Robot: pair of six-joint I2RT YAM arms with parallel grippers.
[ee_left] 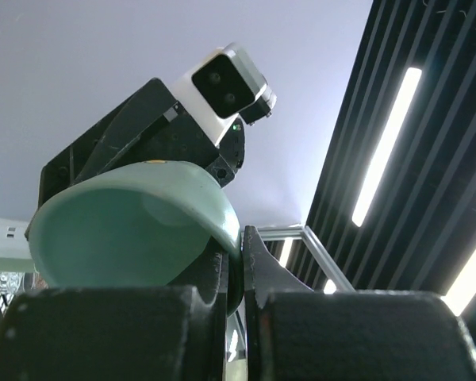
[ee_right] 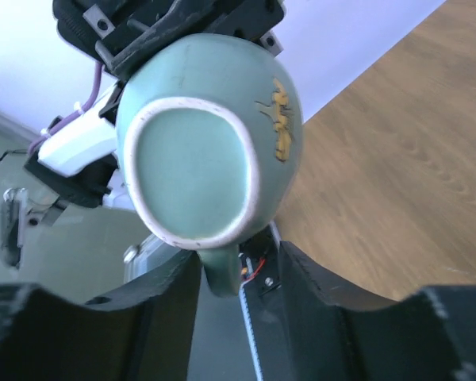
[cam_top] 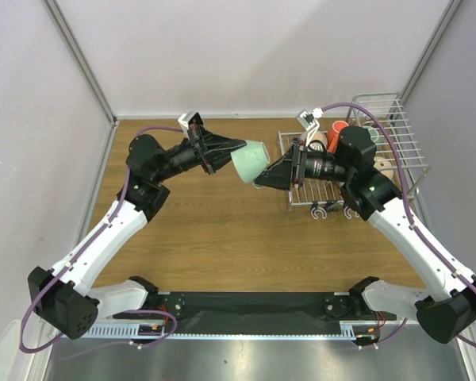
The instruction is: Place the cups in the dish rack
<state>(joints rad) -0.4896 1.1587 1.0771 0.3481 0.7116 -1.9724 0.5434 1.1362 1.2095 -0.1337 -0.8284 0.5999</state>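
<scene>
One teal mug (cam_top: 250,161), airborne between the arms and just left of the dish rack (cam_top: 402,136), not yet loaded. Left gripper (cam_top: 235,151): jaws pinched on the mug's rim wall, carrying it tilted. Right gripper (cam_top: 262,180): jaws apart, set either side of the mug's handle (ee_right: 220,274), with a gap showing on one side, so no firm hold is apparent. Several cups already sit in the rack, among them an orange mug (cam_top: 337,127); the exact count cannot be read. Judged remaining: finish the hand-over, then place this mug.

The right arm (cam_top: 357,171) hides much of the dish rack (cam_top: 403,135).
</scene>
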